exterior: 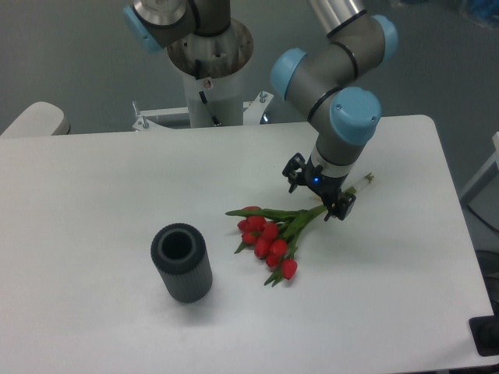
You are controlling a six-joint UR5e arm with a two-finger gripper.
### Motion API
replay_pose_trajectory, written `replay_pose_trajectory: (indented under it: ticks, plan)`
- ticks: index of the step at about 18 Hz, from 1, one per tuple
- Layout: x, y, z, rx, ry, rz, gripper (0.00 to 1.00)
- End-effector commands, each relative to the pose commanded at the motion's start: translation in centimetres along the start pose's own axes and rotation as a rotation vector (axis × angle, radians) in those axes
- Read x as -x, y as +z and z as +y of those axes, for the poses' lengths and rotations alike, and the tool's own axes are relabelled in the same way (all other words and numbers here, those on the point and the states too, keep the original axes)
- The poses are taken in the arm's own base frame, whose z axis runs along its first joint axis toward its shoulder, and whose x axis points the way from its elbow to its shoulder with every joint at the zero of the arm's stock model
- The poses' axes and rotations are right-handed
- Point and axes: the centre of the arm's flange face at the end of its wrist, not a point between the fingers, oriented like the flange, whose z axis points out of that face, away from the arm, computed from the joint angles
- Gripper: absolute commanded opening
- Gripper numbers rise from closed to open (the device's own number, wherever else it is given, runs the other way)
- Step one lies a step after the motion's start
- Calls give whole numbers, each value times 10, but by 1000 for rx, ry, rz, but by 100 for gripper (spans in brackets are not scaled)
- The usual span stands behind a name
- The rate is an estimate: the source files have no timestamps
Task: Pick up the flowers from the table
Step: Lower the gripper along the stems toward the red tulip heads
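Observation:
The flowers (269, 234), a bunch of red tulips with green leaves and long green stems, lie on the white table (93, 202) right of centre, with the blooms pointing to the lower left. The stems run up and to the right to a pale end (360, 184). My gripper (318, 195) hangs low over the stems. Its two dark fingers are spread wide, one on each side of the stems, and they do not close on them. I cannot tell whether the fingertips touch the tabletop.
A dark grey ribbed cylinder vase (182, 262) stands upright left of the flowers, toward the table's front. The arm's base column (209, 70) stands at the far edge. The table's right edge (456, 210) lies a little beyond the stem ends.

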Motion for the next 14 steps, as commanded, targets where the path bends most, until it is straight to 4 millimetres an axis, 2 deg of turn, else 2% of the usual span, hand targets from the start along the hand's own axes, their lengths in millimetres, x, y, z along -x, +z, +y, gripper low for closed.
replay_pose_trajectory:
  ticks: [4, 10, 14]
  plan:
    - [-5, 14, -4, 6, 13, 22, 100]
    - [-15, 41, 4, 36, 62, -18, 100]
    - [-18, 48, 1, 32, 68, -16, 100]
